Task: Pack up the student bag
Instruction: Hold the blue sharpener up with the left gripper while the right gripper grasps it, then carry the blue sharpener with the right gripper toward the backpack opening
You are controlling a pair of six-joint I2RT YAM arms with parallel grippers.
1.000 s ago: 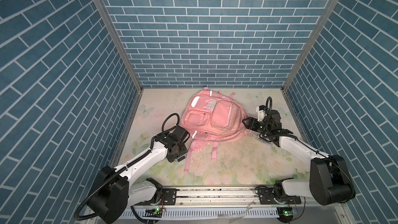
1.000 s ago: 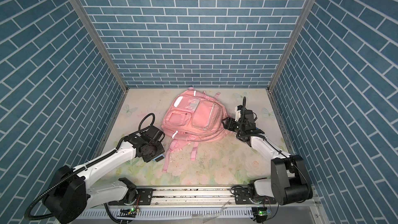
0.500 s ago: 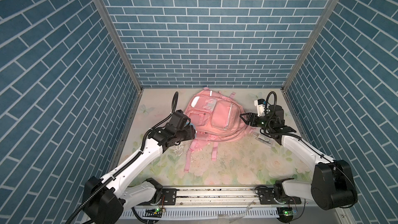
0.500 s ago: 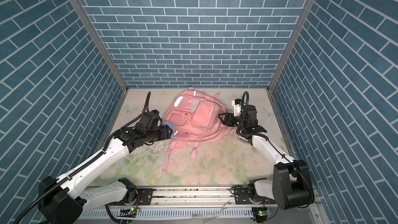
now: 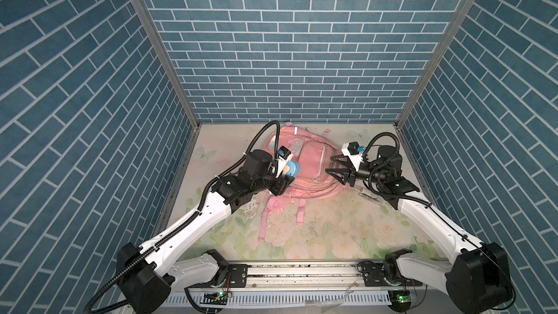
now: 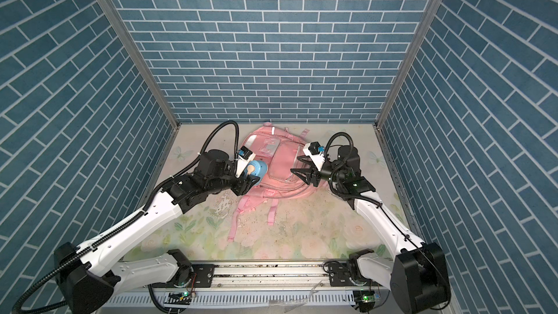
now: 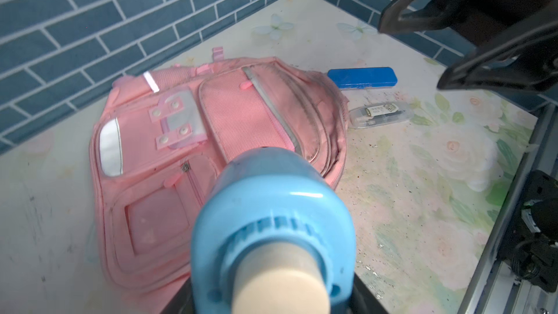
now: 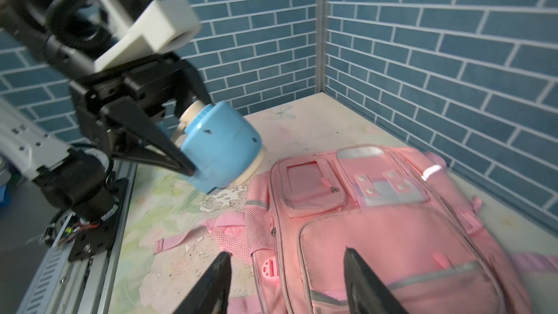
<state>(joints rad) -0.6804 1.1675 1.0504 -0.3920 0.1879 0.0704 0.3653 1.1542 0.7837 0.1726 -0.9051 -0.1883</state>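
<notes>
1 blue case (image 7: 362, 77) by the student bag (image 7: 241, 116) — only left wrist shows it; left gripper (image 5: 287, 175) pinches blue tub (image 7: 271, 206), right gripper (image 8: 286, 253) spread.

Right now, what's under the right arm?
A clear case pokes out under it, beside the bag. A blue case lies just beyond, but the arm covers it in both top views; only the left wrist view shows it.

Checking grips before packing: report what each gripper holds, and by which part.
Left gripper holds the blue cylinder with beige ends, clamped across its blue side wall. Right gripper is open over the student bag, holding nothing.
</notes>
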